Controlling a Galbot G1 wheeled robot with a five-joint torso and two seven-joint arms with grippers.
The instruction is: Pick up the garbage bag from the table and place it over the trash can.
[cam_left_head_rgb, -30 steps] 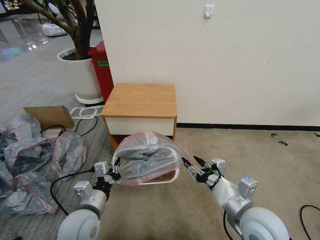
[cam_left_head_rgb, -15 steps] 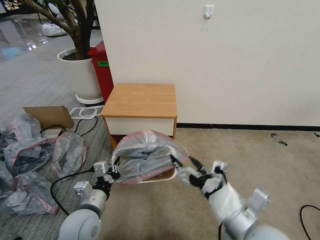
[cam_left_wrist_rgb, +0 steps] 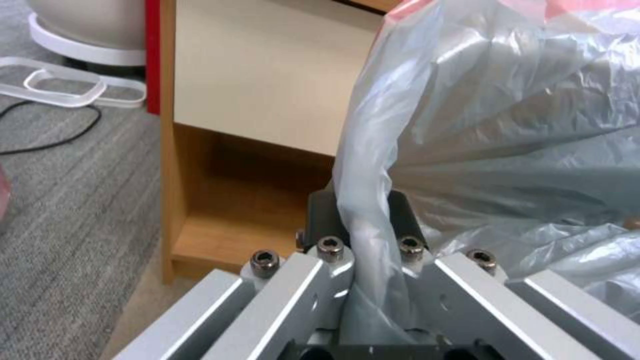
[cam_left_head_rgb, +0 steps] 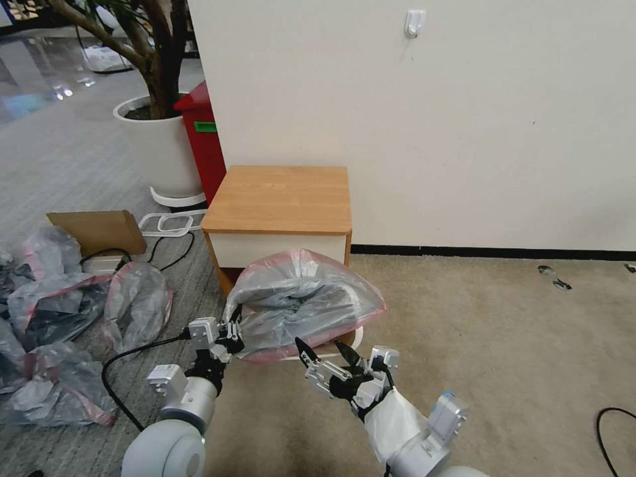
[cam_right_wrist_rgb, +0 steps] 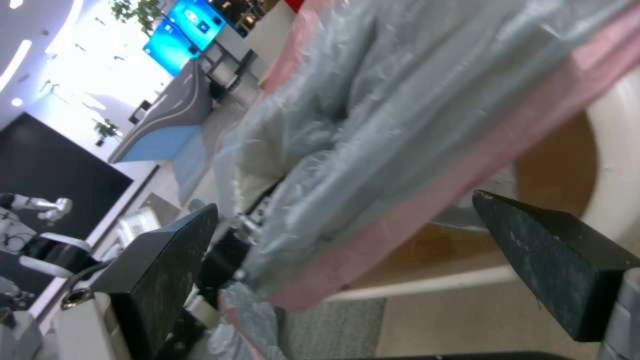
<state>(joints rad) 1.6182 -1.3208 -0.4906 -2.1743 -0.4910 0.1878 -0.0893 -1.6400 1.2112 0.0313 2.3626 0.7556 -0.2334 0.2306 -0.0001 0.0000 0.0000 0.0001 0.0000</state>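
Note:
The garbage bag (cam_left_head_rgb: 305, 301), crinkly grey plastic with a pink-red rim band, is puffed up over the cream-white trash can (cam_left_head_rgb: 356, 338), hiding most of it. The can stands on the carpet in front of the wooden table (cam_left_head_rgb: 285, 199). My left gripper (cam_left_head_rgb: 233, 329) is shut on the bag's left edge; in the left wrist view a twisted fold of the bag (cam_left_wrist_rgb: 467, 125) runs between my left gripper's (cam_left_wrist_rgb: 363, 212) fingers. My right gripper (cam_left_head_rgb: 317, 344) stands open at the bag's near edge, with the pink band (cam_right_wrist_rgb: 427, 200) and the can's rim (cam_right_wrist_rgb: 620, 165) between its fingers (cam_right_wrist_rgb: 167, 270).
Several crumpled grey bags (cam_left_head_rgb: 53, 305) lie on the floor at the left, beside a cardboard piece (cam_left_head_rgb: 99, 228) and a black cable (cam_left_head_rgb: 132, 351). A red bin (cam_left_head_rgb: 202, 146) and a white planter (cam_left_head_rgb: 159, 146) stand behind the table. Open carpet lies to the right.
My right gripper has swung from the bag's right side leftward and nearer, to its front edge. The bag has kept about the same shape and spread. The left gripper has stayed put.

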